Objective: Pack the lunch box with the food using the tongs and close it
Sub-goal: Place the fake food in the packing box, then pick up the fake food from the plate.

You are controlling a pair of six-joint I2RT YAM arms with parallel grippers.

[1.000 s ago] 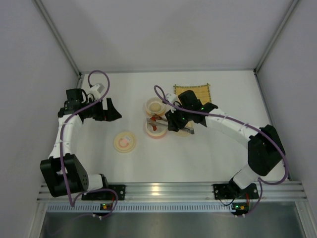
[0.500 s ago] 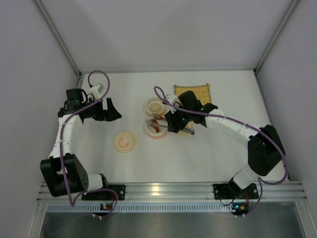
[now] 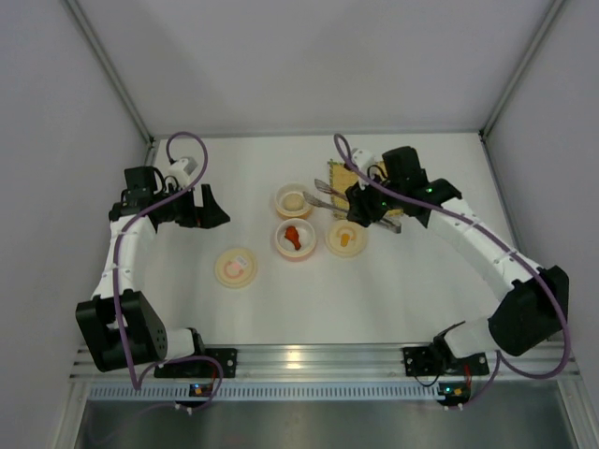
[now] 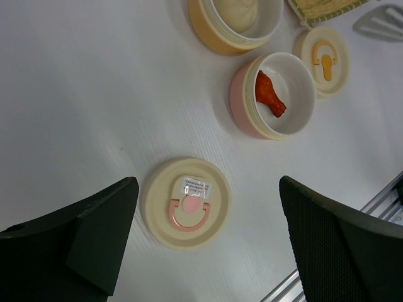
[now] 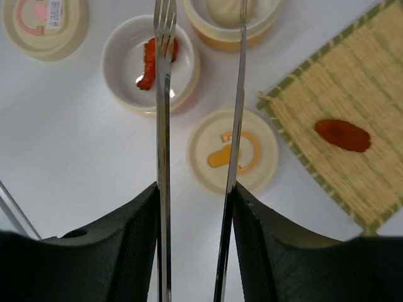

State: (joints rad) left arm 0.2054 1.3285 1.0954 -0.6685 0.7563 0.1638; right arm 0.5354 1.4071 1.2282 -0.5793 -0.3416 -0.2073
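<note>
From above, my right gripper (image 3: 361,204) is clamped on the silver tongs (image 3: 320,198).

Left wrist — left gripper (image 4: 208,192) jaws stand wide apart, holding nothing.

Right wrist — a sausage piece (image 5: 342,135) lies on the woven mat (image 5: 315,82), right of the jaws. A chicken drumstick sits in the pink bowl (image 5: 124,78), ahead-left.

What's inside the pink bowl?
One red-orange chicken drumstick lies inside the pink bowl; the rest of its white floor looks bare. Whatever is under the drumstick itself is hidden.

Joined end of tongs (image 5: 163,157), part of mat (image 5: 315,82), beyond right wrist view's edges
</note>
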